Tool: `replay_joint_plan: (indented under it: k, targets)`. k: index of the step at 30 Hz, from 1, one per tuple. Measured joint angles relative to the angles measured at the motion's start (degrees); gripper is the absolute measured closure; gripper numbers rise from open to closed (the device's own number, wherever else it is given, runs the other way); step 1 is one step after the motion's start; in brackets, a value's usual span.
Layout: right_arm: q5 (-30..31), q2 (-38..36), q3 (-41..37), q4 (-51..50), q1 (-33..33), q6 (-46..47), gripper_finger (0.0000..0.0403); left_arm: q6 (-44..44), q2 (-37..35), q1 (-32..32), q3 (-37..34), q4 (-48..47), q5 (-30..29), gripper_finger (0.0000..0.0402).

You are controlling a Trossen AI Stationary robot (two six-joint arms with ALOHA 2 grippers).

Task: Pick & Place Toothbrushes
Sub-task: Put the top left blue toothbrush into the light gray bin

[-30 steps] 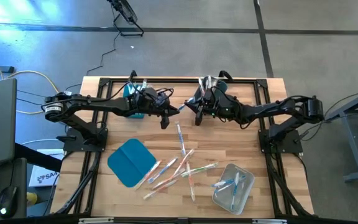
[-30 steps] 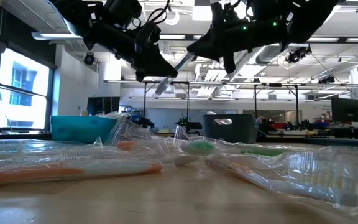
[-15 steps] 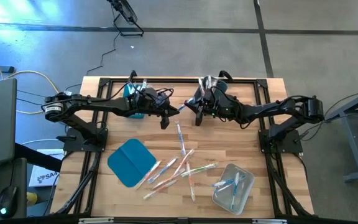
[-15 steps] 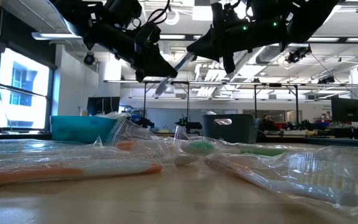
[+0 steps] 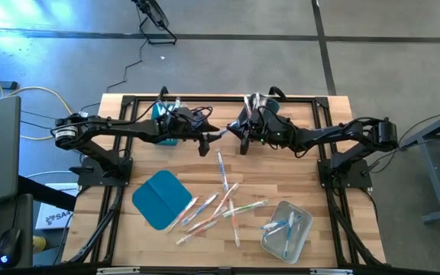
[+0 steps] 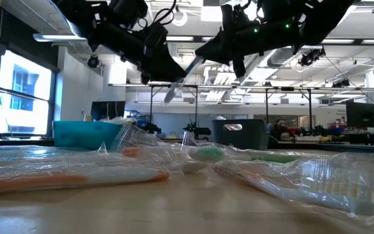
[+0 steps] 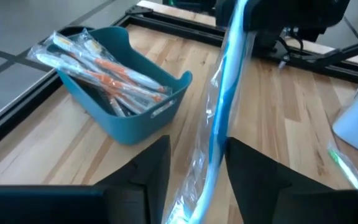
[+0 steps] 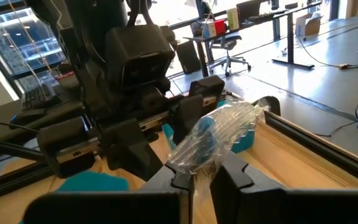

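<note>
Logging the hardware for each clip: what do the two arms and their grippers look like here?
Both arms are matte black, slender and jointed, on black bases bolted to a black frame around the wooden table. Loose black cables loop over each wrist. The left arm has a silver-ringed motor at its shoulder. The left gripper and right gripper each have two flat, dark, angular fingers. A green light glows on the right arm's wrist.

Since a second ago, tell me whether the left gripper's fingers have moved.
Yes. The left gripper has opened around the blue wrapped toothbrush, held by the right gripper. Against the ceiling beam in the low view, the arm itself has barely shifted.
</note>
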Motion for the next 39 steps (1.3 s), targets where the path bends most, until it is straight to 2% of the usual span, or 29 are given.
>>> replay_joint_plan:
  k: [12, 16, 20, 23, 27, 31, 39]
  targets:
    - [0.4, 0.0, 0.0, -0.3, 0.0, 0.2, 0.0384, 0.3, 0.0, 0.0, 0.0, 0.2, 0.1, 0.0248]
    - [0.5, 0.0, 0.0, -1.9, 0.0, 0.2, 0.0384, 3.4, 0.0, 0.0, 0.0, 0.3, 0.1, 0.0248]
    - [1.0, -1.7, 0.0, -5.7, 0.0, 0.2, 0.0384, 6.5, -2.3, 0.5, -0.2, -1.8, 0.3, 0.0248]
    - [1.0, -4.1, 0.0, -8.1, 0.0, 0.4, 0.0384, 6.7, -5.2, 1.8, -3.1, -1.0, 0.4, 0.0248]
    - [2.1, -9.0, 0.0, -14.2, 0.1, 0.4, 0.0384, 6.5, -11.1, 3.0, -9.5, 2.1, 0.3, 0.0248]
    - [2.5, -15.6, 0.0, -24.4, 0.4, 4.1, 0.0384, 6.0, -18.2, 3.0, -16.1, 5.1, 0.4, 0.0248]
    - [0.5, -30.5, 0.0, -47.1, 4.2, 19.3, 0.0384, 4.2, -30.8, 3.0, -23.2, 3.1, 0.5, 0.0248]
